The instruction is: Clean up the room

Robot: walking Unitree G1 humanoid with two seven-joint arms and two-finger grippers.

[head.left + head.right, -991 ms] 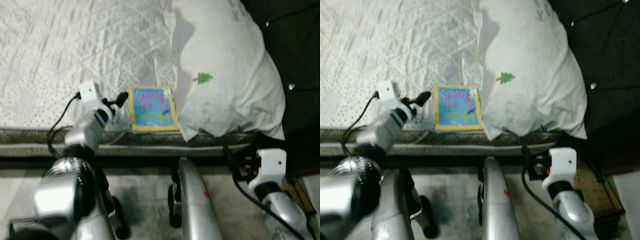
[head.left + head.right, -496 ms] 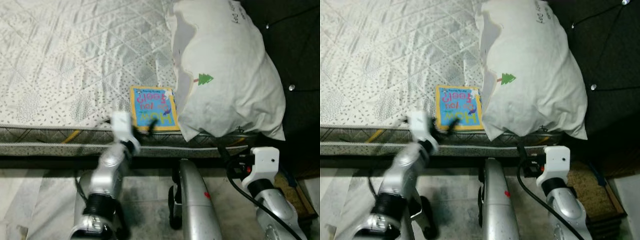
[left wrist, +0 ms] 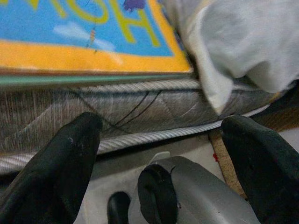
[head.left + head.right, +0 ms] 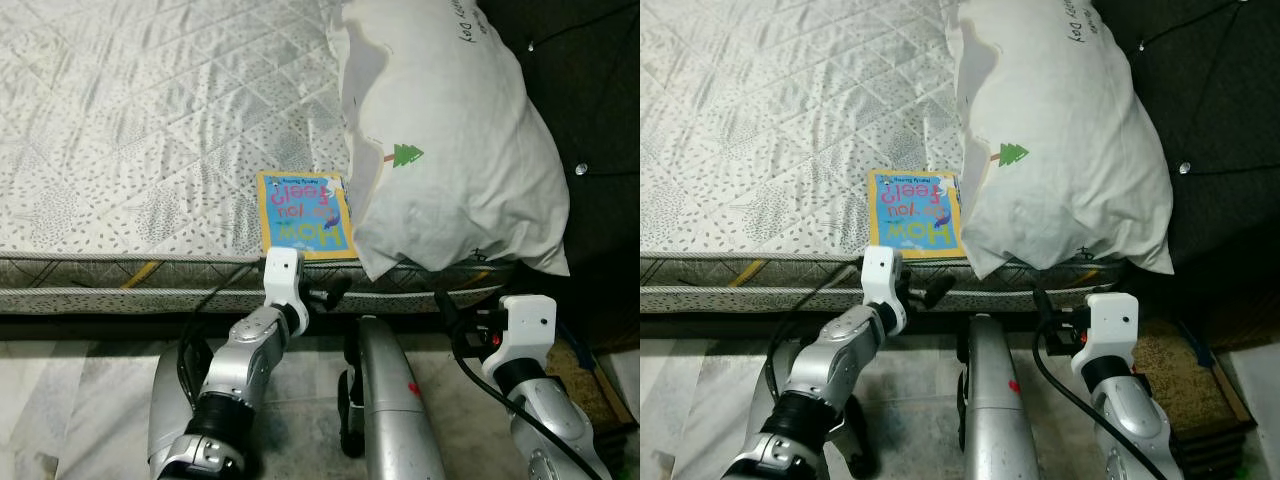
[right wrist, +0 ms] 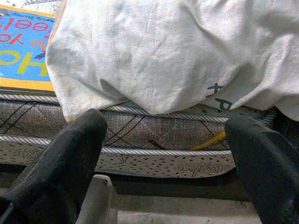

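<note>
Left eye view: blue-and-yellow children's book (image 4: 303,217) lies flat at the quilted white mattress (image 4: 150,130) edge, touching a big white pillow (image 4: 450,150). Left hand (image 4: 325,293) hovers below that edge, fingers spread, holding nothing. Right wrist view: right hand (image 5: 170,154) open, empty, facing the mattress side under the pillow.

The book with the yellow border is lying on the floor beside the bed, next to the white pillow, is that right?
Not quite. The book lies on the mattress, at its front edge, not on the floor. It is indeed next to the white pillow, as the left eye view shows.
</note>
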